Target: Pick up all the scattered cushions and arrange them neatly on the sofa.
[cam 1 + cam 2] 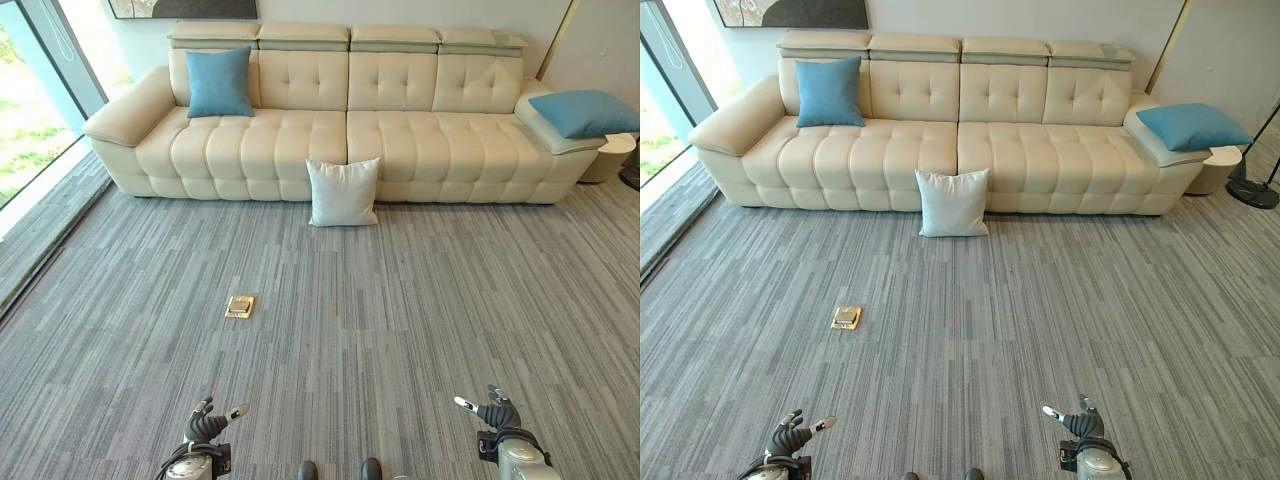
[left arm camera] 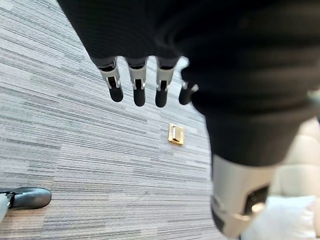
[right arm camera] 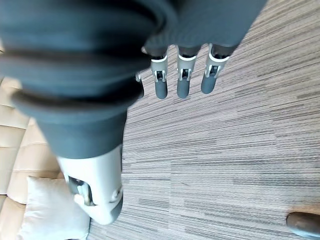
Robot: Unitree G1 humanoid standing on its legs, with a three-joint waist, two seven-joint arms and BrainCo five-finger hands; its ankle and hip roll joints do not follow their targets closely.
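Observation:
A white cushion (image 1: pixel 343 192) stands on the carpet, leaning against the front of the cream sofa (image 1: pixel 400 140) near its middle. One blue cushion (image 1: pixel 219 82) sits upright against the sofa's back at the left end. Another blue cushion (image 1: pixel 586 112) lies on the sofa's right armrest. My left hand (image 1: pixel 207 424) hangs low at the near left over the carpet, far from the cushions, fingers straight and holding nothing. My right hand (image 1: pixel 491 411) is at the near right, likewise open and empty. The white cushion (image 3: pixel 47 212) also shows in the right wrist view.
A brass floor socket (image 1: pixel 240 306) is set in the grey striped carpet between me and the sofa. A glass wall (image 1: pixel 30 110) runs along the left. A round side table (image 1: pixel 610 157) stands past the sofa's right end, with a lamp base (image 1: pixel 1252 193) beside it.

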